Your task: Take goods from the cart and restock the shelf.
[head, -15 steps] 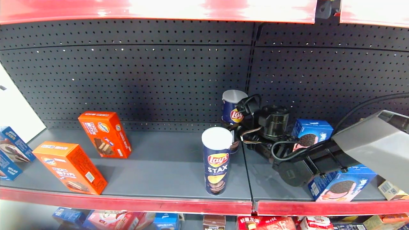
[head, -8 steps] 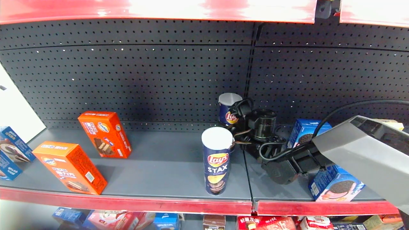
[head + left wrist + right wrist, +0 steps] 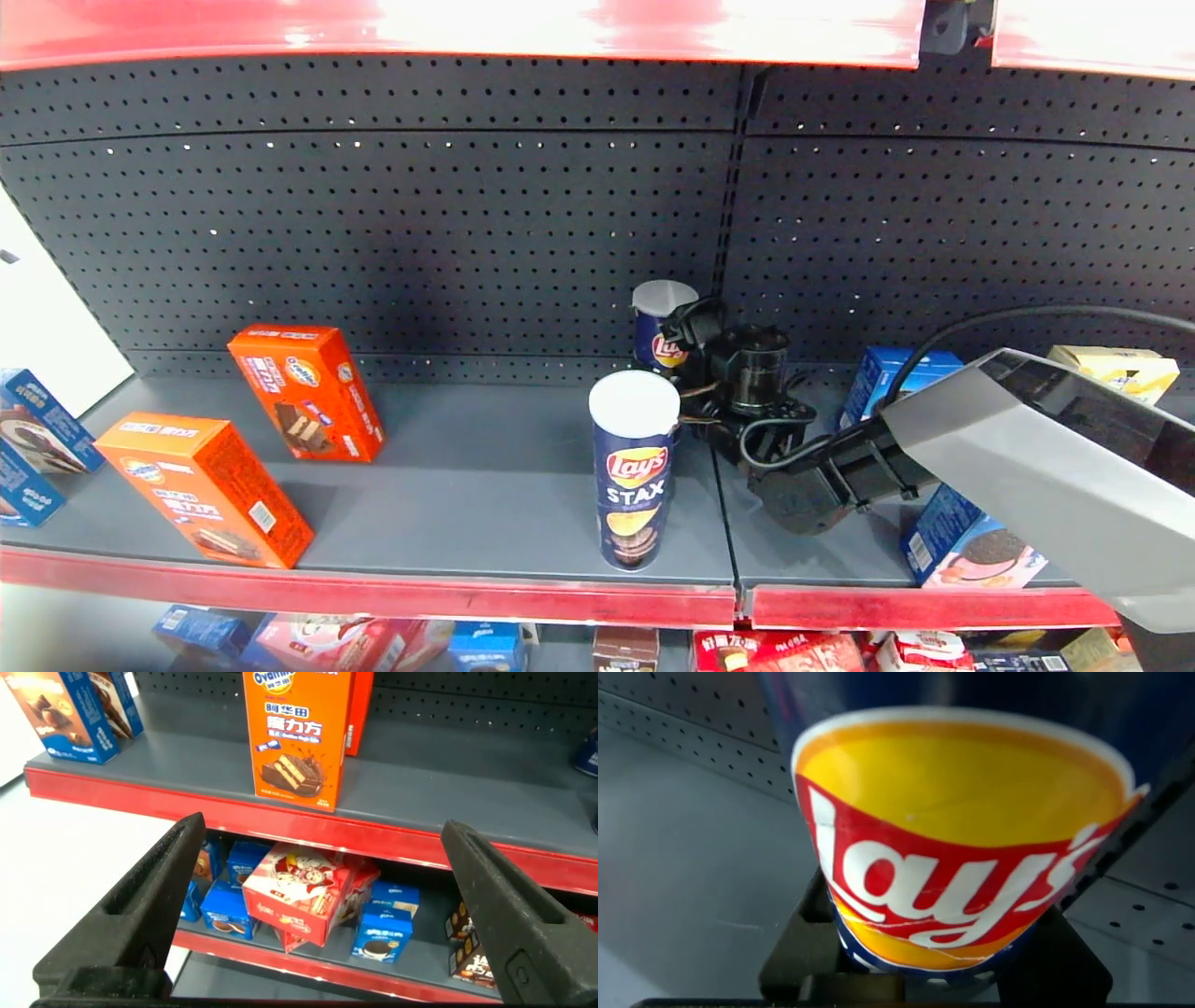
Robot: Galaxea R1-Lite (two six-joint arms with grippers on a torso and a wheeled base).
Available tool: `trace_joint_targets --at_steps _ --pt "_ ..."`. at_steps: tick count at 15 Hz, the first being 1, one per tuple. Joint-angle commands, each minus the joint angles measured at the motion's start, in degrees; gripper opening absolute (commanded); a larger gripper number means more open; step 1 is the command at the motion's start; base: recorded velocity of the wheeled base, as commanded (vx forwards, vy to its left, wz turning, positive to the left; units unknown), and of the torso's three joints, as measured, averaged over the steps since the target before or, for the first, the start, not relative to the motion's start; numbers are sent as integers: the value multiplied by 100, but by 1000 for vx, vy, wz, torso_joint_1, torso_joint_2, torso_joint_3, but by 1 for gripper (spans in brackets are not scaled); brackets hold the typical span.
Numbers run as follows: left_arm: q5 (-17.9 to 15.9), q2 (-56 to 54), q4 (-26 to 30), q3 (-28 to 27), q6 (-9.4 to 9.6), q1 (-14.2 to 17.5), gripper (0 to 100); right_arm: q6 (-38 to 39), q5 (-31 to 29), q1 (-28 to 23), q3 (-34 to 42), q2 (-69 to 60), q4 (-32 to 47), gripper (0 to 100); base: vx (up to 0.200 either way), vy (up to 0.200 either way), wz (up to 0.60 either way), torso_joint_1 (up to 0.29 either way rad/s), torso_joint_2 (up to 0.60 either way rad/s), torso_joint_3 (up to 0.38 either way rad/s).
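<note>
Right tool (image 3: 684,369) gripping can (image 3: 656,327) at shelf (image 3: 467,485) back.
Left tool (image 3: 322,835) wide apart; second can (image 3: 635,485) upright in front, probably clear of first.

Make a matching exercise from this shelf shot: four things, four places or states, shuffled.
1. front chip can
2. rear chip can
3. cream box
4. left gripper

a. clamped in the right gripper, near the pegboard
b. open, holding nothing
c. standing free near the front of the shelf
d. far right, at the back

Pairs: 1-c, 2-a, 3-d, 4-b
</note>
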Motion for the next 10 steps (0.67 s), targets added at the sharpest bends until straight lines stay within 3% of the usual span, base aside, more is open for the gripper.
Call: trace_joint_targets --at_steps 1,10 --pt "2 13 -4 0 -3 5 100 0 1 1 -118 108 -7 0 0 0 0 0 0 0" --pt "2 13 5 0 -3 5 100 -96 1 -43 -285 143 -16 0 0 0 0 0 0 0"
